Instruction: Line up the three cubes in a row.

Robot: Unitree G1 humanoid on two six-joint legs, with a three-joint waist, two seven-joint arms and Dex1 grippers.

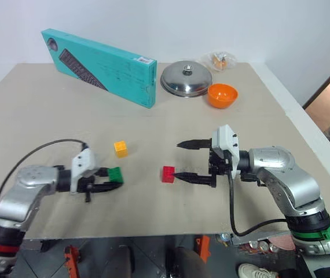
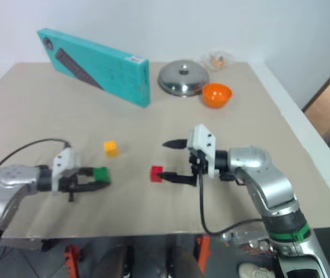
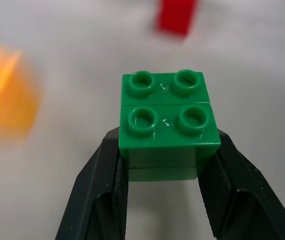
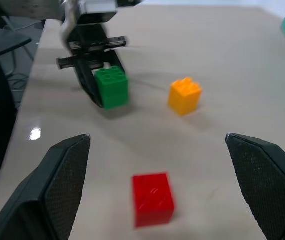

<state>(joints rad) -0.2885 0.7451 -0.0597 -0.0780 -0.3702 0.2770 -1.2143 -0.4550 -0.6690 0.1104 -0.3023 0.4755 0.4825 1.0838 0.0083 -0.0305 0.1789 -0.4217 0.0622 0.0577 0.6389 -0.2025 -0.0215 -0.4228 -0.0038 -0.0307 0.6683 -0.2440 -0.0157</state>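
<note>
Cubes are what we must line up, three small studded plastic toy blocks, and as we read the table from our left to our right they do not yet stand in a row. Farthest left, our left gripper has its two black fingers closed on the green studded plastic block, gripping it by its sides low over the beige tabletop; whether the block rests on the surface or hangs just above it we cannot tell. Just beyond it, further from us and a little to the right, sits the yellow-orange studded plastic block, free of both grippers. Further right and nearer to us lies the red studded plastic block, also free. Our right gripper comes next, its jaws spread wide and holding nothing, pointing toward the red block with the lower fingertip just beside it; we cannot tell whether they touch. As things lie, green and red stand roughly on one line across the table, with the yellow-orange block set back from that line, so we judge the task to be in its early part: one block is in hand, none is finally placed. What is left, in our view, is to set the green block down beside its neighbours and bring the other two into one straight line with it. At the far edge stand a teal cardboard box, a round metal lid and an orange plastic bowl, well apart from the blocks.
</note>
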